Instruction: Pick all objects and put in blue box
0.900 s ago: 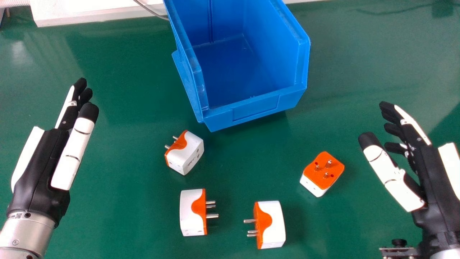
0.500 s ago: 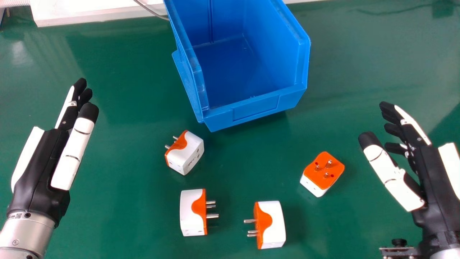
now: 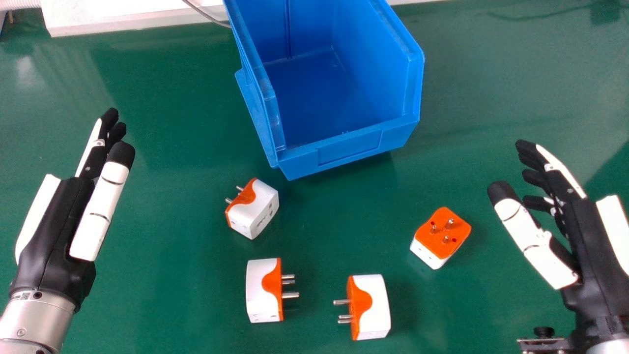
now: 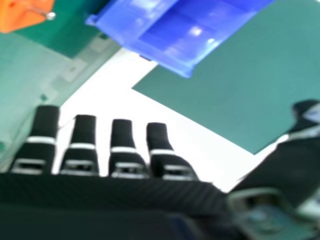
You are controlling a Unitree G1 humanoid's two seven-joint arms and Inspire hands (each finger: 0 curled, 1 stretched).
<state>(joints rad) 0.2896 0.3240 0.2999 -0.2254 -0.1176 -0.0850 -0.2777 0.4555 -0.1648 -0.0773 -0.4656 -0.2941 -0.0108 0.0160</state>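
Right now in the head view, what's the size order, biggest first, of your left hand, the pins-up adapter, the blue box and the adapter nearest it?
1. Blue box
2. Left hand
3. Pins-up adapter and adapter nearest the box: too alike to rank.

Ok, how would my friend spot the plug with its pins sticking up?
Find the big blue box on the green table. Come nearer and to the right, before you reach the robot's right hand. That plug shows its whole orange face, pins up; the other three plugs point theirs sideways.
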